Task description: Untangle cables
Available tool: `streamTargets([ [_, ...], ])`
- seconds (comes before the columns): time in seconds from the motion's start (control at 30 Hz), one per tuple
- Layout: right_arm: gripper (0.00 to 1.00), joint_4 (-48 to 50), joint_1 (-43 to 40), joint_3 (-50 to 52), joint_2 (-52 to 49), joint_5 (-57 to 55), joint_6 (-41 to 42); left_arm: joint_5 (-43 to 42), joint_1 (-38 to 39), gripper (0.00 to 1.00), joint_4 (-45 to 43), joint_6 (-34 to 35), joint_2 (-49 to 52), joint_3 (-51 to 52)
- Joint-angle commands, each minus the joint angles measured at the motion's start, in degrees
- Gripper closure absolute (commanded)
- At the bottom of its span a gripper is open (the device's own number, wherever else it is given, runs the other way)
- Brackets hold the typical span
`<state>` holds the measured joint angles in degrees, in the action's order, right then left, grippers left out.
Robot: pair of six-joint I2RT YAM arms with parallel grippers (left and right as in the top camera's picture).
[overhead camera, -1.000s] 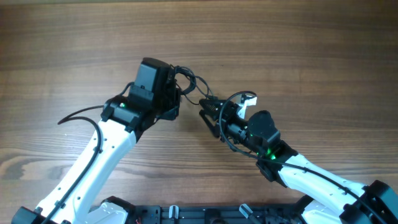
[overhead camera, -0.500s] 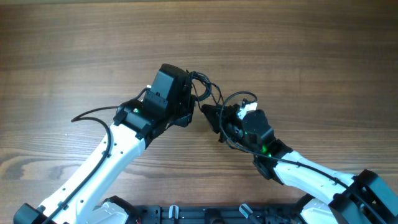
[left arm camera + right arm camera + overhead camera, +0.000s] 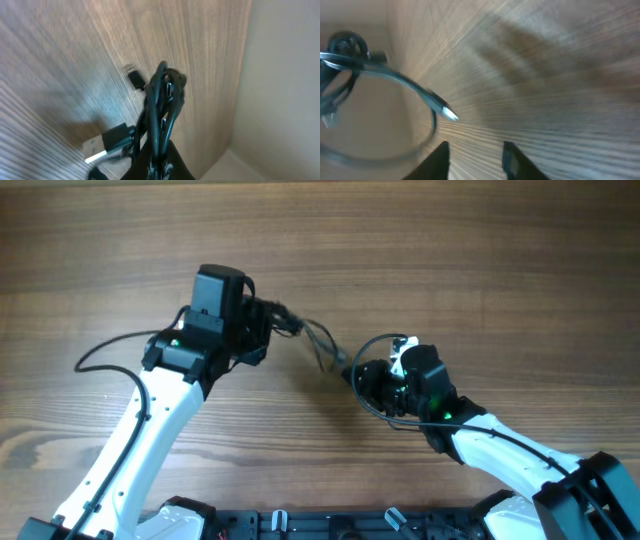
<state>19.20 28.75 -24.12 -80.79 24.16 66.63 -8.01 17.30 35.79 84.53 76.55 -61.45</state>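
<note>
As viewed from overhead, find the left gripper (image 3: 270, 327) a little left of centre above the wooden worktop (image 3: 480, 260), clenched on the cables (image 3: 312, 338). Follow those thin black cords rightward and nearer from the grip: a short bunch at the fingertips, then a few strands reaching toward the right gripper (image 3: 357, 374). Cannot tell from this view whether the strand ends touch that gripper or stop just beside it.

Turn to the left wrist view: cables (image 3: 162, 97) rising as a tight dark bundle out of the shut fingers (image 3: 155, 167) at the bottom edge, looped over at the top. Note a small black plug (image 3: 132, 76) sticking out left of the bundle, and a larger black plug (image 3: 111, 142) with a silver tip lower left, well above the wood.

Turn to the blurred right wrist view: right gripper (image 3: 476, 156) released, its two fingers (image 3: 440, 159) standing apart at the bottom edge with only bare wood between. See one of the cables (image 3: 402, 81) arcing in from the knotted bunch at far left, ending in a silver plug tip (image 3: 446, 112) just beyond the left finger, not gripped.
</note>
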Motion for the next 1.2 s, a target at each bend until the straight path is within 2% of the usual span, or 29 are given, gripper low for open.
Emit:
streamTargets([
  [0.0,0.47,1.0,-2.7,0.4,0.1,4.7,-8.1,-1.7,-0.3,0.96,-0.3,-18.1,-0.8,-0.8],
  [0.03,0.42,0.9,-3.7,0.4,0.6,5.8,-9.2,-2.1,-0.3,0.96,-0.3,-21.0,-0.8,-0.8],
  [0.1,0.26,0.9,-7.3,0.4,2.2,10.2,-14.3,-3.5,-0.3,0.96,-0.3,-29.1,-0.8,-0.8],
  [0.17,0.16,0.7,-11.6,0.4,3.8,14.2,-19.0,-4.7,-0.3,0.96,-0.4,-34.7,-0.8,-0.8],
  [0.27,0.12,0.8,-16.5,0.4,5.2,18.5,-19.8,-5.0,-0.3,0.96,-0.7,-35.8,-0.8,-0.8],
  [0.33,0.11,2.8,-18.1,0.4,5.6,22.2,-16.5,-4.9,-0.3,0.96,-1.3,-32.6,-0.8,-0.8],
  [0.43,0.16,9.6,-17.0,0.4,5.6,29.6,-15.6,-4.4,-0.2,0.96,-1.7,-22.9,-0.8,-0.8],
  [0.47,0.2,11.4,-16.3,0.4,5.6,30.5,-15.7,-4.4,-0.2,0.96,-1.7,-21.7,-0.8,-0.8],
  [0.57,0.41,20.1,-11.9,0.4,5.6,29.4,-16.8,-4.2,1.0,0.96,-1.6,-20.6,-0.8,-0.8],
  [0.6,0.43,22.7,-10.4,0.4,5.6,28.3,-16.5,-3.7,1.6,0.96,-1.3,-20.6,-0.8,-0.7],
  [0.73,0.43,28.2,-3.6,0.4,5.6,22.3,-14.8,-0.8,4.2,0.96,-0.8,-20.5,-0.7,-0.7],
  [0.87,0.42,22.5,2.4,0.4,5.6,11.7,-17.2,-0.2,6.7,0.96,-0.9,-17.7,-0.6,-0.7],
  [0.97,0.42,16.8,4.1,0.4,5.6,3.9,-17.0,-0.2,8.0,0.96,-0.9,-17.8,-0.6,-0.7],
  [1.13,0.44,16.1,4.1,0.4,5.5,0.9,-16.9,-0.3,10.0,0.96,-0.9,-16.3,-0.6,-0.7],
  [1.17,0.5,16.0,4.1,0.4,5.5,0.9,-16.4,-0.2,11.0,0.96,-0.9,-15.8,-0.6,-0.7],
])
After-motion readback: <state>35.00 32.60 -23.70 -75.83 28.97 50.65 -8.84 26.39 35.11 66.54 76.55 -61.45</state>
